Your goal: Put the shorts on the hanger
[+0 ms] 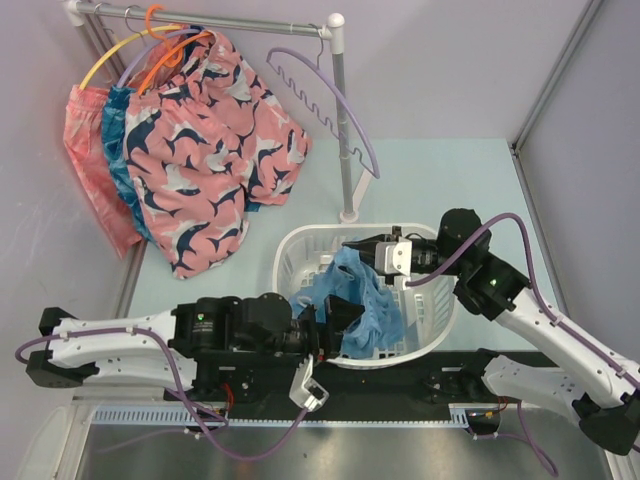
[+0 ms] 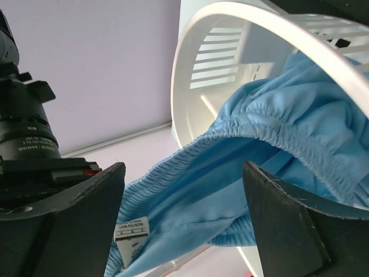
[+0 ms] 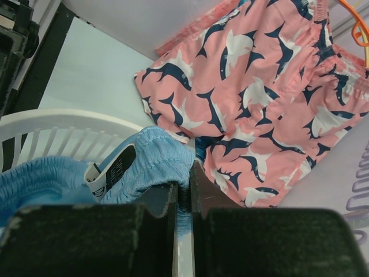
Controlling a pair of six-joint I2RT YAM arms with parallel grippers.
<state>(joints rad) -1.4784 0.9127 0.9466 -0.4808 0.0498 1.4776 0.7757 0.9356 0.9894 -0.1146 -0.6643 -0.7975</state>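
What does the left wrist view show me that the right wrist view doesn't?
Left wrist only: the left gripper open, the elastic waistband of the light-blue shorts stretched across ahead of its jaws, a white care label, and the slotted inner wall of the basket.

Right wrist only: the right gripper shut on a fold of those shorts, the pink patterned shorts hanging beyond, the orange hanger, and an edge of the lavender hanger.

Both: the light-blue shorts at the white basket's rim.

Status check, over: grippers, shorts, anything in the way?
Right gripper shut on the shorts at the waistband. Left gripper open, straddling it. Fabric partly in the basket; hanger bare on the rack.
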